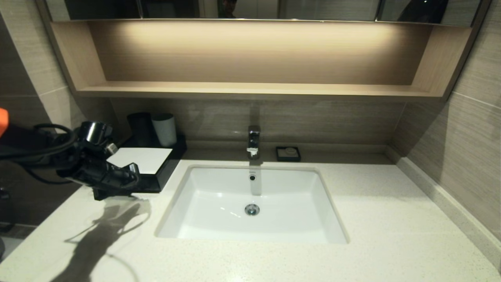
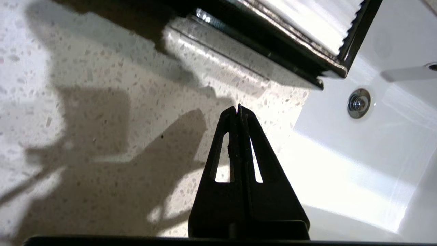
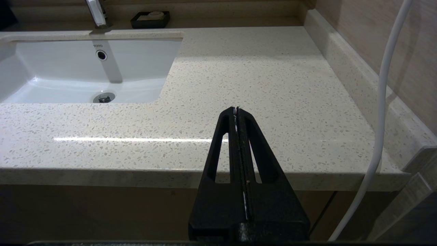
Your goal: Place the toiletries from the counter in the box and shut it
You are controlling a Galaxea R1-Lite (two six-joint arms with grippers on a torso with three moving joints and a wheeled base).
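The box (image 1: 150, 166) is seen at the back-left of the worktop (image 1: 383, 219), just left of the white sink basin (image 1: 250, 203), its white top panel facing up. In the head view the drawer front looks flush w/ the body, i.e. closed. No toiletries but a bar of soap are seen on the worktop in any view. A dark cup (image 1: 140, 124) and a pale grey cup (image 1: 164, 129) are stood at the box's rear. A small black soap dish (image 1: 288, 153) is set right of the tap (image 1: 253, 141).

The left end effector (image 1: 133, 172) is held just in front of the box's near edge, above the worktop, fingers (image 2: 254, 136) clenched together w/ nothing between. The right end effector (image 3: 237, 112) is parked low, off the worktop's front edge, likewise clenched and empty.
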